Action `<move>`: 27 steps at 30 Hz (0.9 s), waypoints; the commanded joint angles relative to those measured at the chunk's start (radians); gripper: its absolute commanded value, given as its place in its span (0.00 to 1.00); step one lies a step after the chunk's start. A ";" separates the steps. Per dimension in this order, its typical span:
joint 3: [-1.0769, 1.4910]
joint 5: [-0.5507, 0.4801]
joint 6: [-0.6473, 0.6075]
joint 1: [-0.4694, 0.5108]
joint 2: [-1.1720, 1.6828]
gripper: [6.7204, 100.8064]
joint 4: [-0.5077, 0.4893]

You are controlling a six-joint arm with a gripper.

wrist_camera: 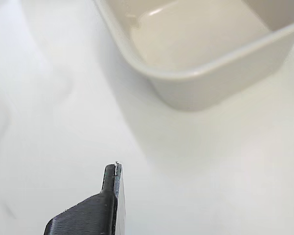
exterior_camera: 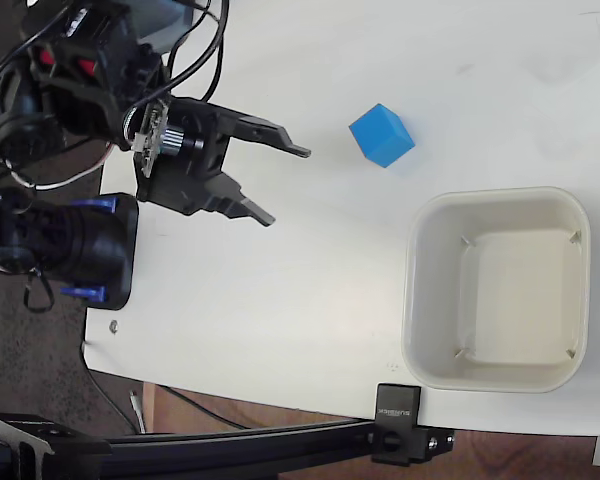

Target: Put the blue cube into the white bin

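A small bright-blue cube (exterior_camera: pixel 382 135) rests on the white table, a little above and left of the white bin (exterior_camera: pixel 497 289) in the fixed view. The bin is empty. My gripper (exterior_camera: pixel 285 185) hangs over the table left of the cube, open, with nothing between its two black fingers. The upper fingertip (exterior_camera: pixel 300 152) sits roughly a cube's width left of the cube. In the wrist view one black fingertip (wrist_camera: pixel 111 172) shows at the bottom and the white bin (wrist_camera: pixel 186 73) fills the top. The cube is out of the wrist view.
The arm's black base (exterior_camera: pixel 70 245) and cables stand at the table's left edge. A black clamp (exterior_camera: pixel 398 432) and rail run along the near edge below the bin.
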 commanded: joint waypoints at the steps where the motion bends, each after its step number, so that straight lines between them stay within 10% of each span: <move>1: -0.206 0.135 0.181 -0.048 -0.110 0.99 0.100; 10: -0.565 0.167 0.512 -0.137 -0.385 0.99 0.364; 27: -0.730 0.117 0.676 -0.192 -0.588 0.99 0.433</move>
